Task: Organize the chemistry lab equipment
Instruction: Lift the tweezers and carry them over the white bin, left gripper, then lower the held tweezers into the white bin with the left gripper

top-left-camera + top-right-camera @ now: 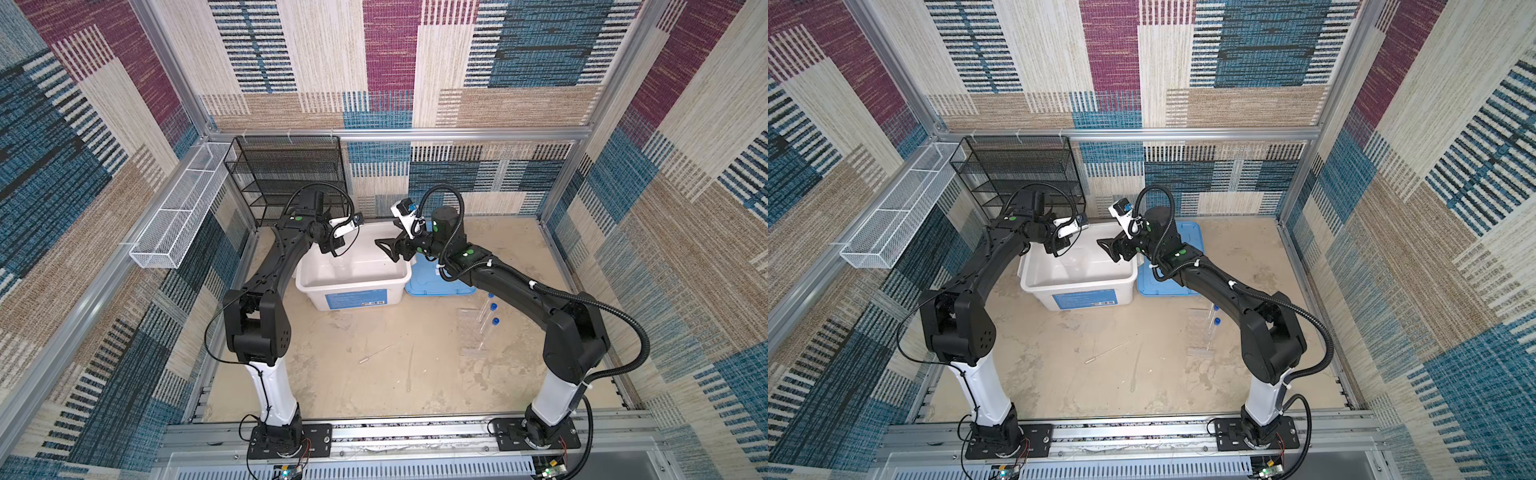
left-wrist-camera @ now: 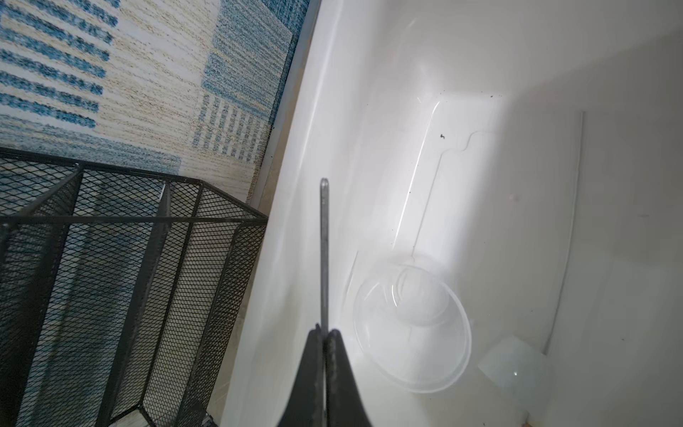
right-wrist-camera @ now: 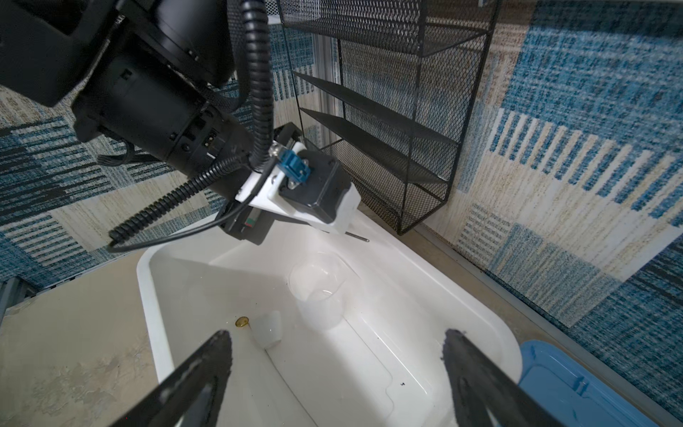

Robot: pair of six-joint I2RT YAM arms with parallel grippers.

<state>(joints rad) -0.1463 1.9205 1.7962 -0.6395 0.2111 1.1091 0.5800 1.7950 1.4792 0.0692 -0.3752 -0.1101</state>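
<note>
Left wrist view alone shows the left gripper (image 2: 324, 334) with jaws clamped on a thin metal rod (image 2: 324, 255) over the white bin (image 2: 295, 207), beaker (image 2: 412, 325) below. Right gripper (image 3: 336, 355) gapes wide over the bin's right side. Test tubes (image 1: 486, 320) stand on open desk (image 1: 353, 386).

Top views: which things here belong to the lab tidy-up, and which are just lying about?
Job:
- metal rod, in the left gripper
- beaker
- small cup
- capped tubes
- tube rack

Lying about:
- white bin
- blue lid
- black shelf
</note>
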